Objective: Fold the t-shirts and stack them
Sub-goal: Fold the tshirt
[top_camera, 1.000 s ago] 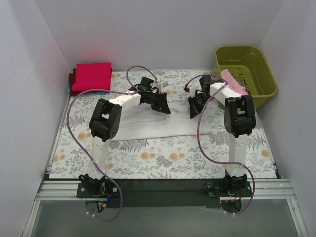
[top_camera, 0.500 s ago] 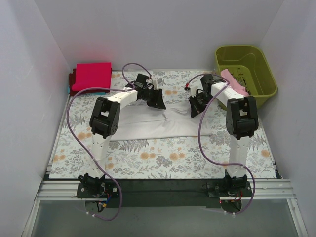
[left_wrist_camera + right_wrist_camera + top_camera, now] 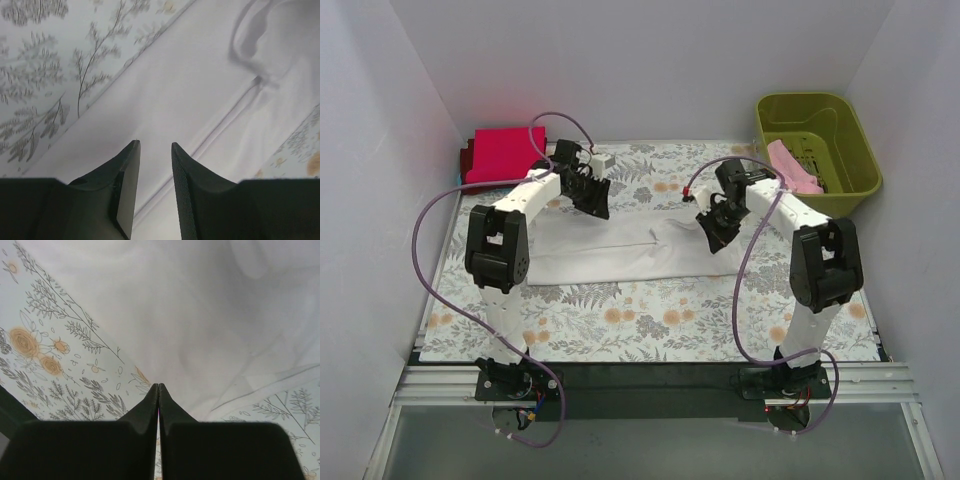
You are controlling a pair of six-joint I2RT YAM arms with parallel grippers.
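Observation:
The white t-shirt (image 3: 610, 252) lies flat as a long folded strip across the middle of the table. My left gripper (image 3: 594, 203) hovers at its back left edge, jaws a little apart and empty; the left wrist view shows my left gripper (image 3: 155, 145) over the white cloth (image 3: 200, 90) and a seam. My right gripper (image 3: 716, 236) is over the shirt's right end; in the right wrist view my right gripper (image 3: 158, 386) has its jaws pressed together at the edge of the cloth (image 3: 210, 315), with nothing seen between them. The red t-shirt (image 3: 505, 153) lies folded at the back left. The pink t-shirt (image 3: 792, 165) hangs over the basket rim.
The olive-green basket (image 3: 840, 115) stands at the back right corner. The floral tablecloth (image 3: 650, 320) covers the table. White walls close in the left, back and right sides. Purple cables loop from both arms.
My left gripper has moved left and back, my right gripper slightly toward the front. The white shirt was already a long flat strip and lies in about the same place.

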